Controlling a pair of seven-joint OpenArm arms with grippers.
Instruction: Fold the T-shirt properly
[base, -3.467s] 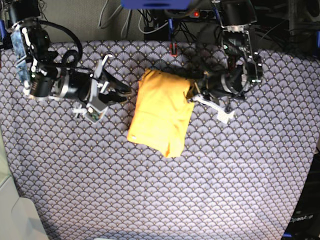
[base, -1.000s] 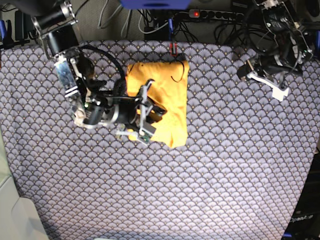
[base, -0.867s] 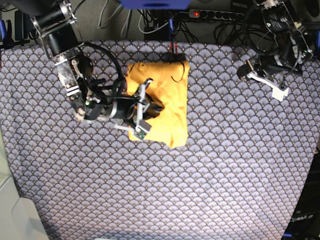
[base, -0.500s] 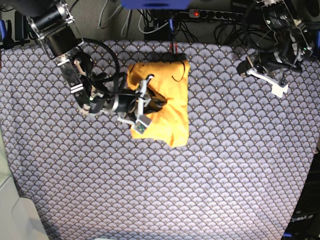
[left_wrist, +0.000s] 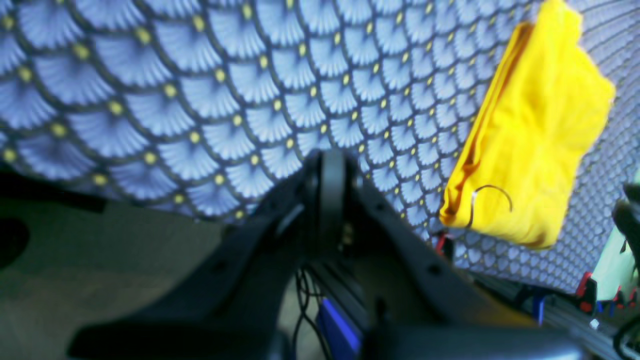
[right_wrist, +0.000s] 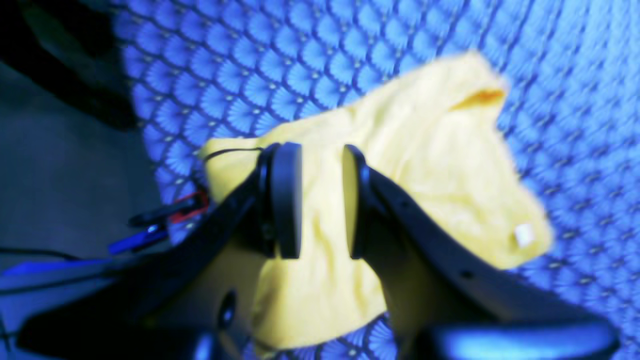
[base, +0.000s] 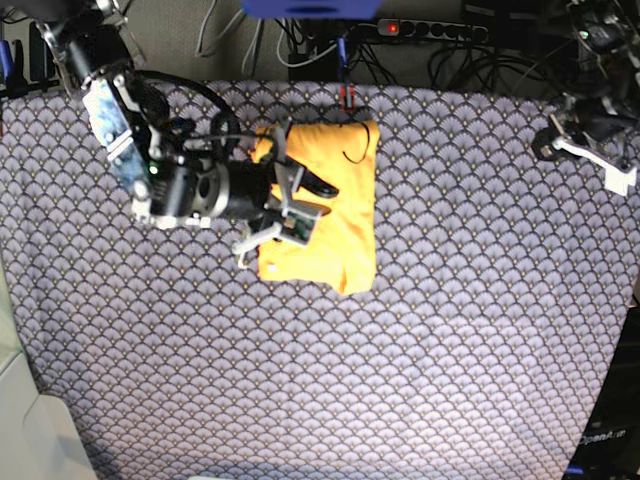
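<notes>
The T-shirt (base: 330, 205) lies folded into a compact yellow-orange block in the upper middle of the base view, on the scallop-patterned cloth (base: 450, 330), close to its far edge.

At the left of that frame the right gripper (base: 300, 205) sits over the shirt's left half. The right wrist view shows its 2 jaws partly apart with a clear gap between them and nothing pinched; the fabric only lies beneath them. If the step in hand is tidying the fold, I'd press or smooth lightly along the left edge, keeping the layers stacked and not dragging the top one askew.

At the far right of the base view the left gripper (base: 590, 150) hangs well away from the shirt; its wrist view shows its jaws pressed together, empty.

That wrist view also shows the layered folded edge of the shirt and a thin dark wire (left_wrist: 487, 197) curling on its corner, barely a thread in the base view. Only the base view shows the whole outline.
</notes>
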